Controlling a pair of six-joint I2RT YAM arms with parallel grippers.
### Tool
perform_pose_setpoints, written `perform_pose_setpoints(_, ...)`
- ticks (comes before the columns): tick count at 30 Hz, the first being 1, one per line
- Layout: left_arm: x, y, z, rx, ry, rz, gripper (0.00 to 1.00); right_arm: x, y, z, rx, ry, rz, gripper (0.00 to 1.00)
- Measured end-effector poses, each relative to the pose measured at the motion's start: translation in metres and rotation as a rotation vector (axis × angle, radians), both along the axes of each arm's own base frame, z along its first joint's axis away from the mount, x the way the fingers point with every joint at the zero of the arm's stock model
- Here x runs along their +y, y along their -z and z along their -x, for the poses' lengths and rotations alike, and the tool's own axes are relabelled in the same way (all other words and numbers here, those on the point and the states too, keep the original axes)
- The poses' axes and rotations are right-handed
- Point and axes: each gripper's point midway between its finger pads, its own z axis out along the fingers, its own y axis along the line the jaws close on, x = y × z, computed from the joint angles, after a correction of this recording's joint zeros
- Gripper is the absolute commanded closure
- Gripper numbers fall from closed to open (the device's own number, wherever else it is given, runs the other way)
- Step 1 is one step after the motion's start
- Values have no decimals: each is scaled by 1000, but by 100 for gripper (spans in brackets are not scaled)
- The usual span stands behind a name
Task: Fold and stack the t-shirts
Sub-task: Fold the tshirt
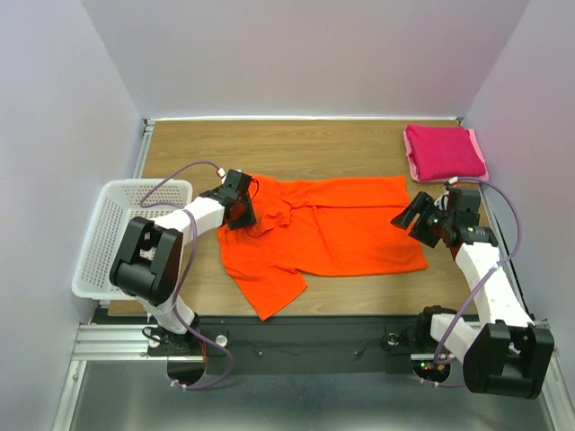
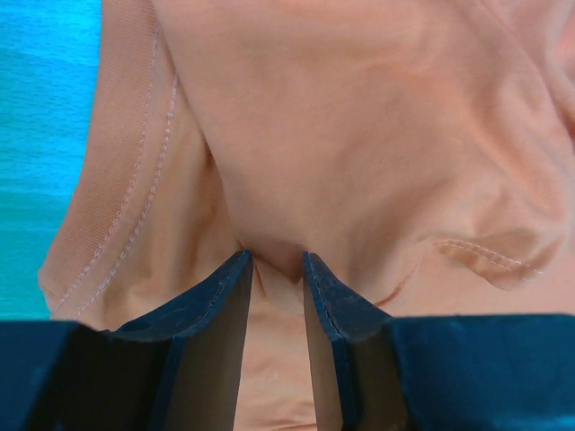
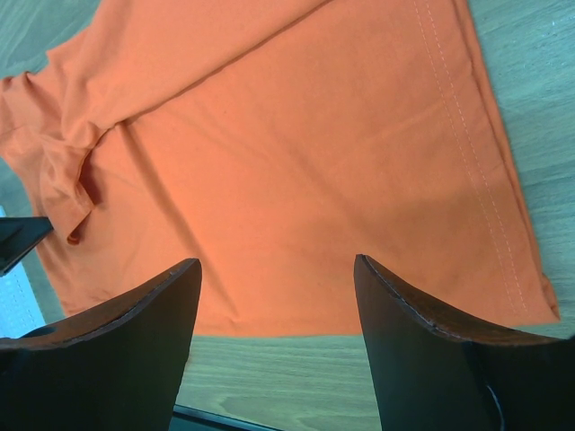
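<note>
The orange t-shirt lies spread on the wooden table, partly folded, with one sleeve pointing toward the near edge. My left gripper is at its left end near the collar, part open at a bunched fold of the orange cloth, which lies between the jaws. My right gripper is open and empty, held above the shirt's right hem; in the right wrist view the orange cloth lies flat below it. The magenta t-shirt lies folded at the back right corner.
A white lattice basket stands at the table's left edge beside my left arm. Bare wooden table shows behind the orange shirt. Walls close the workspace at the left, the back and the right.
</note>
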Motion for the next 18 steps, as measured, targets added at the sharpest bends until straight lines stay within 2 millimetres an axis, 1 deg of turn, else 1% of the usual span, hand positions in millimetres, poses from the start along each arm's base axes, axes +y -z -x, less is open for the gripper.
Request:
perform_pose_setpoints(7, 3, 13, 3, 28, -4, -28, 59, 0, 2, 0, 9, 0, -1, 26)
perform_pose_setpoints(9, 2, 14, 3, 23, 0, -30, 60, 0, 3, 0, 14, 0, -1, 26)
perform_pose_setpoints(11, 0, 14, 3, 20, 6, -32, 70, 0, 4, 0, 15, -1, -1, 26)
perform_pose_setpoints(13, -1, 14, 3, 20, 12, -37, 76, 0, 4, 0, 15, -1, -1, 26)
perform_pose_setpoints(14, -1, 15, 3, 20, 11, -39, 83, 0, 4, 0, 15, -1, -1, 26)
perform_pose_setpoints(16, -1, 15, 3, 18, 11, -47, 86, 0, 4, 0, 15, -1, -1, 26)
perform_pose_setpoints(18, -1, 15, 4, 18, 14, -58, 86, 0, 4, 0, 15, -1, 0, 26)
